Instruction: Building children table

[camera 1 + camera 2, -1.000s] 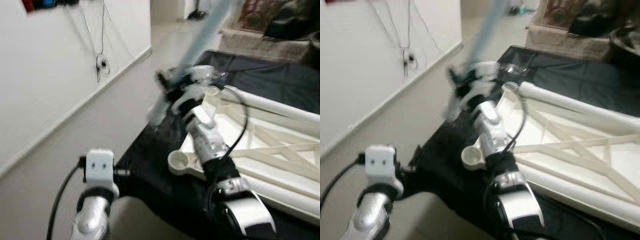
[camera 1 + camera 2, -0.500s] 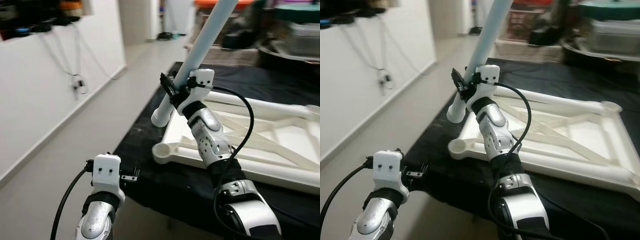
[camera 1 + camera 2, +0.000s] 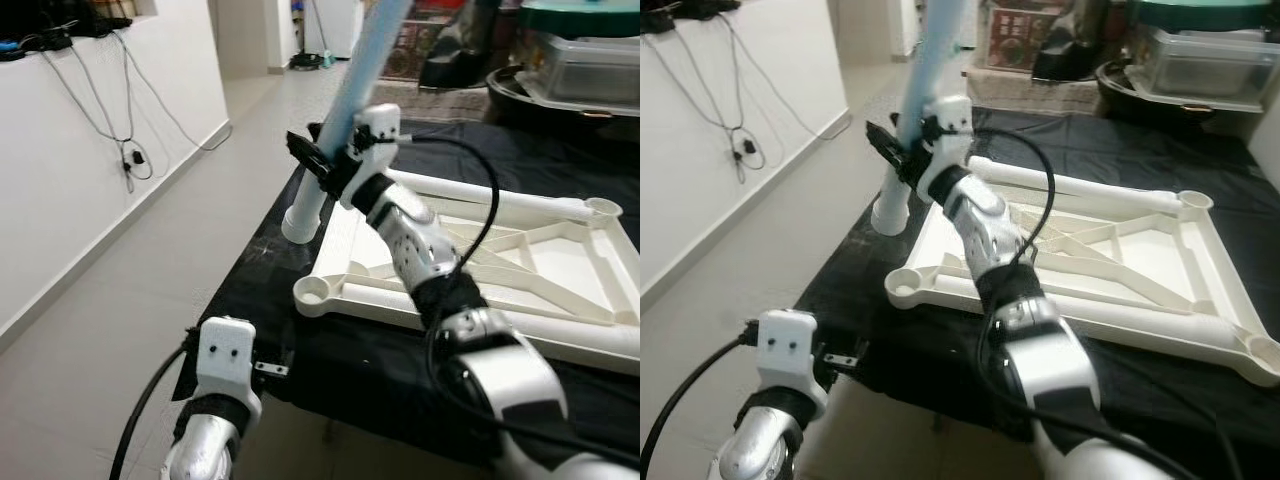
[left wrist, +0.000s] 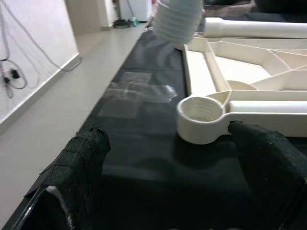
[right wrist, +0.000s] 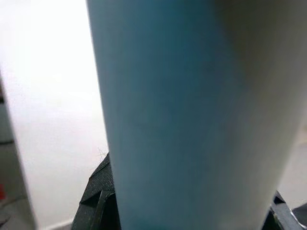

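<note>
The tabletop [image 3: 560,260] lies upside down on a black cloth [image 3: 270,250], all its visible sockets empty. The right gripper [image 3: 322,165], clamped on a blue leg [image 3: 345,90], holds it tilted above the tabletop's near corner socket [image 4: 200,112]. No leg seems fitted yet. The left gripper [image 4: 168,163] waits before that socket, fingers apart.

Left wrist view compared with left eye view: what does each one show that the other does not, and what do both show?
Left wrist view: the thread grooves inside the corner socket, between the left gripper fingers. Left eye view: the right gripper shut on the blue table leg, and most of the white table frame. Both: the leg's white threaded end, the near socket and the black cloth.
</note>
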Robot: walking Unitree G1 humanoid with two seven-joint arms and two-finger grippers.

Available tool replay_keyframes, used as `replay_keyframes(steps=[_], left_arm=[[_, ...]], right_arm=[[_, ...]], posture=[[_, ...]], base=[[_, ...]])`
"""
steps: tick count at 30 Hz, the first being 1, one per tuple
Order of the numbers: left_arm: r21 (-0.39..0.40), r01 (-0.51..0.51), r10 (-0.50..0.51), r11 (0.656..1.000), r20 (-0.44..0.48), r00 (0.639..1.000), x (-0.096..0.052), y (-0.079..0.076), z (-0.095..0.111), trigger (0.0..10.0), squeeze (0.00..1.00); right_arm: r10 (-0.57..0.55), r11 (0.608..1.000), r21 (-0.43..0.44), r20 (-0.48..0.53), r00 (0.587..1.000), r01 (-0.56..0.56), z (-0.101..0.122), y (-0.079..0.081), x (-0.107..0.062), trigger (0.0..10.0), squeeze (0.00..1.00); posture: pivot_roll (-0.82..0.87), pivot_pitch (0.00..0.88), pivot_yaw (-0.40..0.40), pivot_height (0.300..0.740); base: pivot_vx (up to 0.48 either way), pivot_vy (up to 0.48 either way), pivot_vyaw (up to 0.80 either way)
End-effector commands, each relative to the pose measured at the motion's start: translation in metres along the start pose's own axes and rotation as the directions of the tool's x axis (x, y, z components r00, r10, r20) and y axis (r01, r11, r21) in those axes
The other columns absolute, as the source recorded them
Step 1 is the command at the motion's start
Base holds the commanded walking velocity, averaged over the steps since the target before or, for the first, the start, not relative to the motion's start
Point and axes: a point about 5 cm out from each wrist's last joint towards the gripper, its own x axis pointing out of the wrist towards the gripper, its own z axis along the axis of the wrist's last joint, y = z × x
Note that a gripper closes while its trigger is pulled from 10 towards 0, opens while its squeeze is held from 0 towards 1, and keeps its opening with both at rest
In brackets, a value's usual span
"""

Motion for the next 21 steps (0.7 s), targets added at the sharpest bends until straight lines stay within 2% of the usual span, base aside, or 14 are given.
replay_keyframes(steps=[1, 2, 4, 6, 11, 15, 17, 20, 21], left_arm=[[0.003, 0.007, -0.007, 1.000, -0.009, 1.000, -0.004, -0.003, 0.001, 10.0, 0.00], [0.005, 0.019, -0.019, 1.000, -0.014, 1.000, -0.008, -0.004, 0.002, 10.0, 0.00], [0.008, 0.023, -0.023, 1.000, -0.016, 1.000, -0.009, -0.005, 0.002, 10.0, 0.00], [0.008, 0.025, -0.025, 1.000, -0.023, 0.999, -0.013, -0.005, 0.002, 10.0, 0.00], [0.009, 0.027, -0.027, 1.000, -0.027, 0.999, -0.018, -0.006, 0.003, 10.0, 0.00], [0.006, 0.022, -0.022, 1.000, -0.034, 0.999, -0.024, -0.006, 0.006, 10.0, 0.00], [0.006, 0.022, -0.022, 1.000, -0.035, 0.999, -0.025, -0.006, 0.007, 10.0, 0.00], [-0.002, 0.036, -0.036, 0.999, -0.035, 0.999, -0.029, -0.010, 0.012, 10.0, 0.00], [-0.002, 0.036, -0.036, 0.999, -0.035, 0.999, -0.029, -0.010, 0.012, 10.0, 0.00]], right_arm=[[0.039, 0.999, -0.009, -0.014, 0.999, -0.040, 0.003, -0.003, -0.001, 10.0, 0.00], [0.140, 0.990, 0.010, -0.037, 0.989, -0.140, 0.007, -0.005, -0.004, 10.0, 0.00], [0.175, 0.984, 0.019, -0.041, 0.984, -0.175, 0.008, -0.006, -0.005, 10.0, 0.00], [0.265, 0.963, 0.057, -0.067, 0.962, -0.262, 0.012, -0.010, -0.009, 10.0, 0.00], [0.310, 0.950, 0.070, -0.083, 0.947, -0.305, 0.017, -0.013, -0.013, 10.0, 0.00], [0.481, 0.875, 0.109, -0.082, 0.873, -0.472, 0.029, -0.013, -0.020, 10.0, 0.00], [0.503, 0.862, 0.109, -0.083, 0.860, -0.494, 0.029, -0.013, -0.020, 10.0, 0.00], [0.606, 0.796, 0.111, -0.113, 0.788, -0.596, 0.028, -0.007, -0.022, 10.0, 0.00], [0.606, 0.796, 0.111, -0.113, 0.788, -0.596, 0.028, -0.007, -0.022, 10.0, 0.00]], posture=[[0.14, 0.125, -0.010, 0.740], [0.14, 0.140, -0.007, 0.740], [0.14, 0.140, -0.007, 0.740], [0.14, 0.168, -0.006, 0.740], [0.15, 0.184, -0.006, 0.740], [0.15, 0.216, -0.006, 0.740], [0.15, 0.216, -0.006, 0.740], [0.16, 0.248, -0.007, 0.740], [0.16, 0.248, -0.007, 0.740]], base=[[0.000, 0.000, 0.00], [0.000, 0.000, 0.00], [0.000, 0.000, 0.00], [0.000, 0.000, 0.00], [0.000, 0.000, 0.00], [0.000, 0.000, 0.00], [0.000, 0.000, 0.00], [0.000, 0.000, 0.00], [0.000, 0.000, 0.00]])
